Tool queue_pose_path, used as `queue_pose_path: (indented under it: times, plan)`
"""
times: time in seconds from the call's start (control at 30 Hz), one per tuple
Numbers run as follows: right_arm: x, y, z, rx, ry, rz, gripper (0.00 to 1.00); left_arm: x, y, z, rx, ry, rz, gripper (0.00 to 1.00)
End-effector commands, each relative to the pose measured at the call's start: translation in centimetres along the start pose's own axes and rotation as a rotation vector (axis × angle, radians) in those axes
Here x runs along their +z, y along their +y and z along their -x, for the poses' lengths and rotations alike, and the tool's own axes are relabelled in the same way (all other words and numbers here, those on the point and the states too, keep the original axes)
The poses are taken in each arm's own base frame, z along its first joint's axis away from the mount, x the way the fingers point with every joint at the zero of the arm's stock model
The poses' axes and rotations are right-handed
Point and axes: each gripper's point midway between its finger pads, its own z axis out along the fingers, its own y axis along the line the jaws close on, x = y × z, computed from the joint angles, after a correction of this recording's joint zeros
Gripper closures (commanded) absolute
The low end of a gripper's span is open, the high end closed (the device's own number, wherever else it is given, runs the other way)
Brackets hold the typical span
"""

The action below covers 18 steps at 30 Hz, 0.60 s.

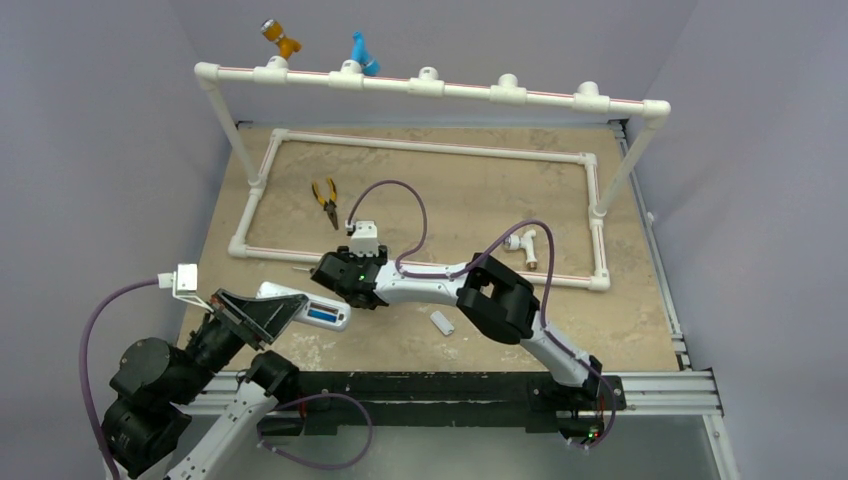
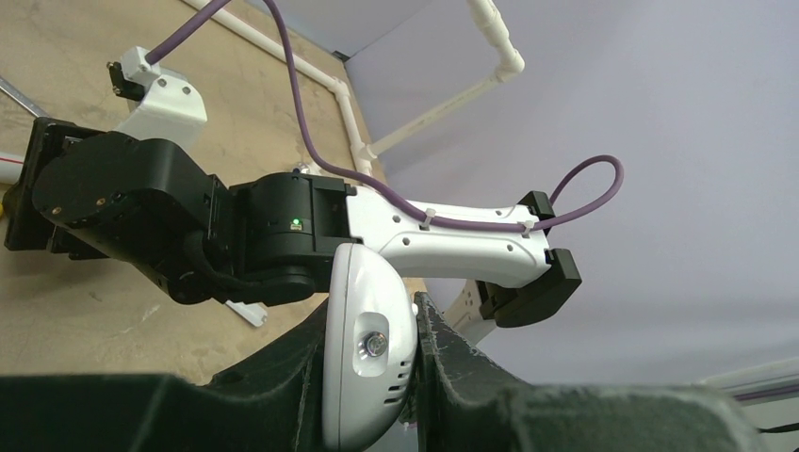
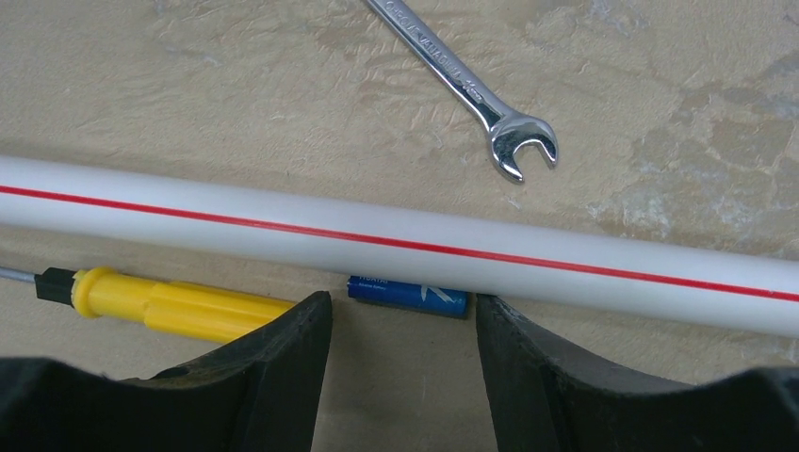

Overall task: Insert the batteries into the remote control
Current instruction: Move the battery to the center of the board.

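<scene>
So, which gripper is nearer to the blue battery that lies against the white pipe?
Right. The right gripper hangs open directly at the battery, a finger on each side. The left gripper is away from it, shut on the remote control.

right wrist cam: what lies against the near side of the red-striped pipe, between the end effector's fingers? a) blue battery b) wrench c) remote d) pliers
a: the blue battery rests against the pipe ahead of the open right end effector; the wrench lies beyond the pipe.
</scene>
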Motion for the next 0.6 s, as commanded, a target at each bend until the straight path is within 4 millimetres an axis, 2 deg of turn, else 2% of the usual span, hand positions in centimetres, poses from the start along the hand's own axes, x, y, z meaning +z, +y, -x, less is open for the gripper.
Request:
queue_pose_path:
  times: [0.0, 0.2, 0.57]
  plan:
    - [2.0, -1.4, 0.1, 0.000, -0.029, -0.081, 0.44, -0.6, -1.1, 0.7, 0.007, -0.031, -0.042, 1.00]
    - [2.7, -2.3, 0.0, 0.001, -0.017, -0.101, 0.45, -0.4, -1.1, 0.7, 0.004, -0.029, -0.040, 1.00]
    - [3.7, -2.9, -1.3, -0.020, 0.009, -0.117, 0.57, -0.3, -0.8, 0.6, 0.008, -0.027, -0.034, 1.00]
